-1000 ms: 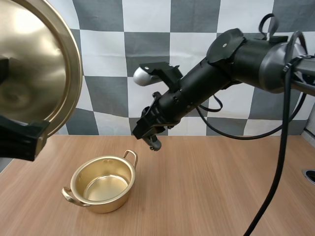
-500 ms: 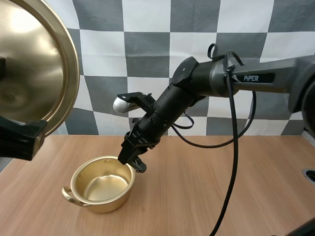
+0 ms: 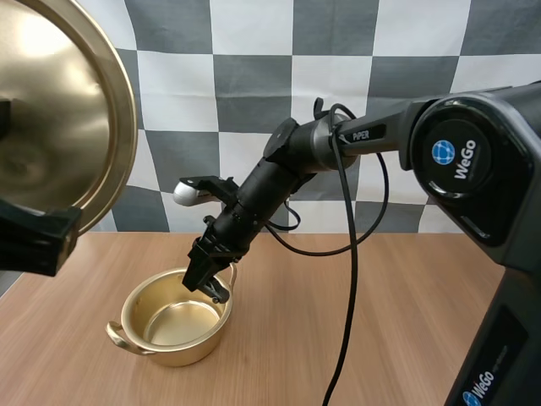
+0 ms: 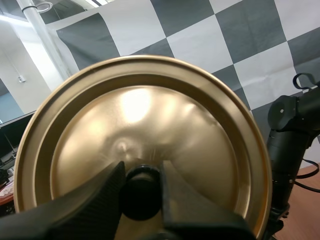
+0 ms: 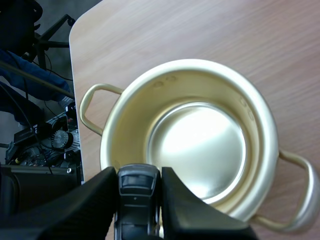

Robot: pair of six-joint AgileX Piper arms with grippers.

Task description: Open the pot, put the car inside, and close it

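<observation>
Your light wooden table (image 3: 380, 321) carries one round gold metal pot (image 3: 182, 347), open and unmoved since the earlier frame. One gold metal lid (image 4: 150, 115) stays aloft, your left gripper (image 4: 142, 172) clamped on its black knob (image 4: 141, 197). Your right gripper (image 3: 210, 283) has descended from mid-air to the pot's rim by the far handle. It pinches one small dark toy car (image 5: 136, 187) over the opening.

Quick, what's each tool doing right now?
Left tool: closed, holding the lid.
Right tool: closed, holding the car.
</observation>
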